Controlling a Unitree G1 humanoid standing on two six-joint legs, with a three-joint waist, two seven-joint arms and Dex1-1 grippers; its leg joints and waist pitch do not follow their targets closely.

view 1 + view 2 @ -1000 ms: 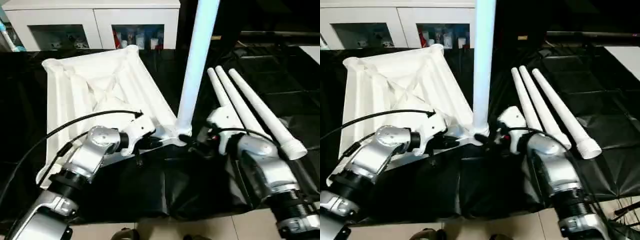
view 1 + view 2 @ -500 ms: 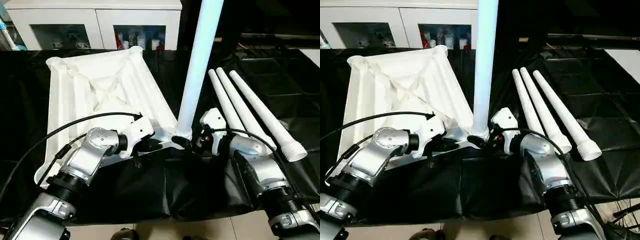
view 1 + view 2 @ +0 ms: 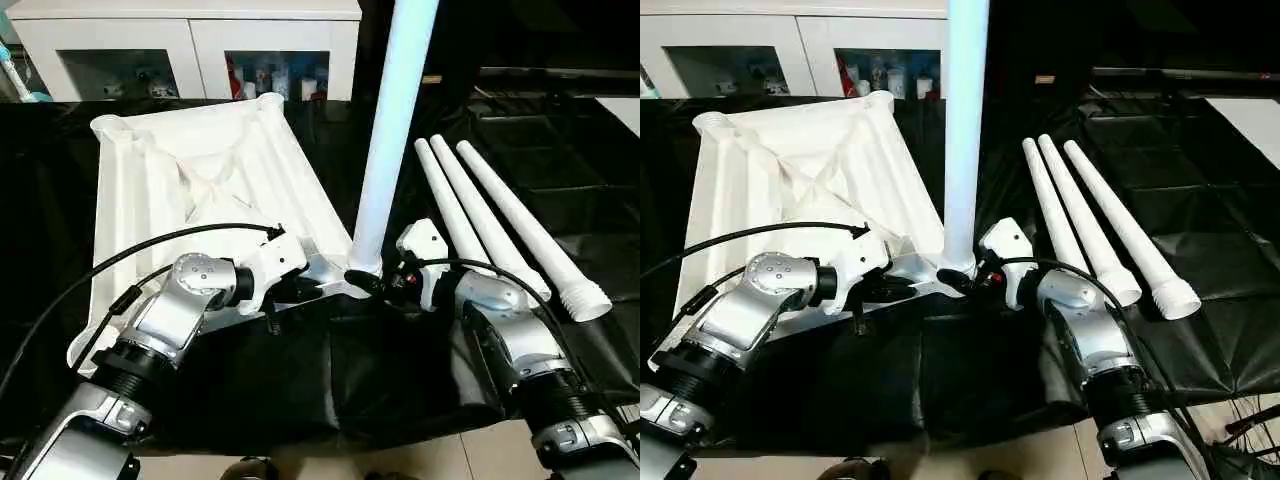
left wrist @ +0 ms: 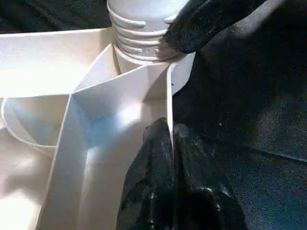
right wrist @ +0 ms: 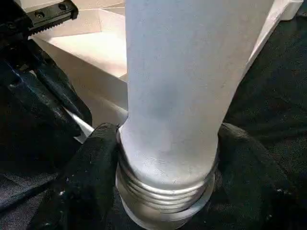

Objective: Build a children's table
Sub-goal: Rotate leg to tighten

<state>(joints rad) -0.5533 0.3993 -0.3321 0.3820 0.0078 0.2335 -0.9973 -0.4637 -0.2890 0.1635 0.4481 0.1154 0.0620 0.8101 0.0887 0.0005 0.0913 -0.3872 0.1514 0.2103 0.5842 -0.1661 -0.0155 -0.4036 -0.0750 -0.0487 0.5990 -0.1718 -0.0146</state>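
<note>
The children's table top [image 3: 200, 170] lies upside down on the black-covered work table. One white leg [image 3: 390, 130] stands upright in its near right corner socket. My left gripper [image 4: 170, 127] is shut on the thin rim wall of the top beside that socket [image 4: 139, 48]. My right gripper [image 5: 165, 167] has a black finger [image 5: 91, 182] on each side of the leg's threaded base [image 5: 163, 191], and both touch it. Three more legs [image 3: 500, 220] lie side by side beyond my right arm.
A white glass-door cabinet [image 3: 180, 45] stands behind the table. Black cloth [image 3: 330, 370] hangs over the near table edge, with tiled floor below. A black cable [image 3: 150, 250] loops over my left forearm.
My right gripper's fingers have closed in on the base of the upright leg. The left gripper has kept its hold on the rim. The leg still stands in the socket.
</note>
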